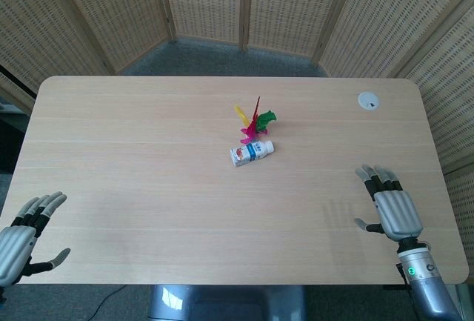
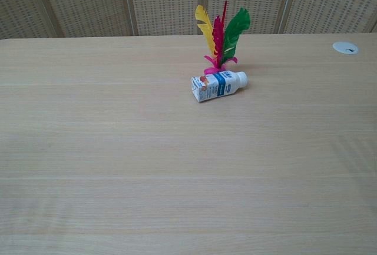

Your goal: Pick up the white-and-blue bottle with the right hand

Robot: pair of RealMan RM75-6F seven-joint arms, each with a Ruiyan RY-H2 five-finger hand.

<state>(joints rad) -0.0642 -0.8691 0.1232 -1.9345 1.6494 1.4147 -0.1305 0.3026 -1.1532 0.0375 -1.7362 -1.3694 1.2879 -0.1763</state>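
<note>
The left hand (image 1: 22,239) sits at the near left corner of the table (image 1: 148,187), partly past the edge. Its back faces up, its fingers are spread and point toward the far side, the thumb sticks out to the right, and it holds nothing. Only the head view shows it.

The bottle (image 1: 252,153) lies on its side near the middle of the table, a little to the right of centre and toward the far half. It is short and white, with a blue band around its middle and some small reddish print near its base. Its white cap points right and slightly far, and its flat base points left. In the chest view the bottle (image 2: 218,85) lies the same way, cap to the right, with the base end a little nearer than the cap. Nothing touches it from above.

Just behind the bottle stands a shuttlecock (image 2: 219,34) with yellow, red and green feathers rising from a pink base. In the chest view its base sits just beyond the bottle's middle; whether the two touch cannot be told.

A small round white cap (image 1: 369,100) is set in the table near the far right corner.

The right hand (image 1: 390,204) rests over the near right part of the table, well apart from the bottle. Its back faces up, fingers spread and pointing far and slightly left, thumb out to the left, holding nothing. The wrist (image 1: 418,269) runs off the near edge. The chest view does not show it.
</note>
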